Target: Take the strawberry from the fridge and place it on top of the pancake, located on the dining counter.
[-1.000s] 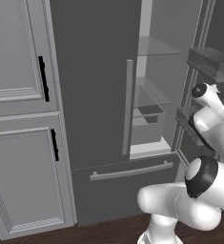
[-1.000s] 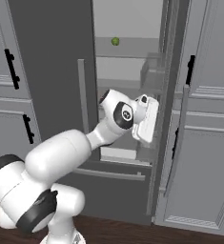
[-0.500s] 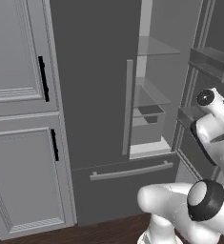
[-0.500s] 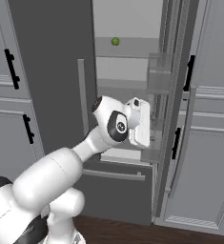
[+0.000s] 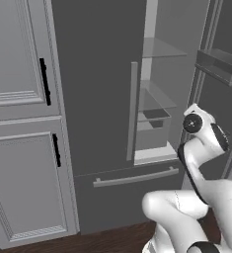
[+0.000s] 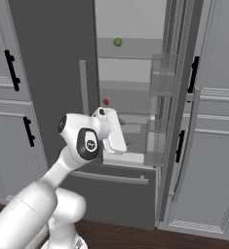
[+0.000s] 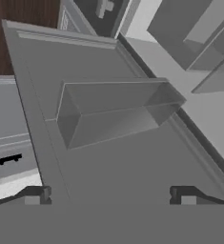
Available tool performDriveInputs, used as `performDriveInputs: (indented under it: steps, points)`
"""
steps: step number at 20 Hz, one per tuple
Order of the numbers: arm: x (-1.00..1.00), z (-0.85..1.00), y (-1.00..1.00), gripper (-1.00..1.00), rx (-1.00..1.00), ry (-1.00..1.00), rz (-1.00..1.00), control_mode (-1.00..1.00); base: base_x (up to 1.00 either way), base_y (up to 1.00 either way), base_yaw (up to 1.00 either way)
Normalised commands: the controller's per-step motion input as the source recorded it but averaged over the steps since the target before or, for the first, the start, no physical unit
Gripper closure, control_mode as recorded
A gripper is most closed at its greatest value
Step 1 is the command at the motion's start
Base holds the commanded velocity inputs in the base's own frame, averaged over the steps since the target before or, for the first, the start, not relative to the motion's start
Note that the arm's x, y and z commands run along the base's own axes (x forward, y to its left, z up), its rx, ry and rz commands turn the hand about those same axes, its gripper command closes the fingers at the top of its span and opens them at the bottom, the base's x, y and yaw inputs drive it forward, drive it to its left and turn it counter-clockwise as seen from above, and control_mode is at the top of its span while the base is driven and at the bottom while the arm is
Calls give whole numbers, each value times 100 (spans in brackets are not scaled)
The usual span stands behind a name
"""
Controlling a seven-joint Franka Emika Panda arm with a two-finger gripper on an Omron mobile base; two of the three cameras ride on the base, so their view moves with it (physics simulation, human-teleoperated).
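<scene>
Strawberry (image 6: 105,102) on fridge (image 6: 130,53) shelf, wide-open hand (image 7: 110,194) facing door bin (image 7: 113,112).

Panelled grey cabinets (image 5: 19,138) with short black handles (image 5: 44,81) stand left of the appliance, upper door above lower. More grey cabinet doors (image 6: 211,146) rise on the other side, also with black handles (image 6: 194,74). A small green round fruit (image 6: 117,42) sits on an upper shelf. Dark wood flooring (image 5: 102,241) runs along the bottom.
</scene>
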Motion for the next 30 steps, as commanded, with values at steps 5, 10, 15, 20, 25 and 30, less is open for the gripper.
performDriveInputs:
  steps: [5,10,15,20,25,30]
  points:
    - [9,0,100,-100,15,5,-5,-100,0,0,0]
    - [22,0,100,-100,35,-12,-29,-100,0,0,0]
    - [38,0,76,-100,39,-33,-40,-100,0,0,0]
    - [49,-6,28,-100,49,-38,-55,-100,0,0,0]
    - [38,-26,0,-100,65,-32,-63,-100,0,0,0]
    - [8,-14,0,-100,77,-38,-60,-100,0,0,0]
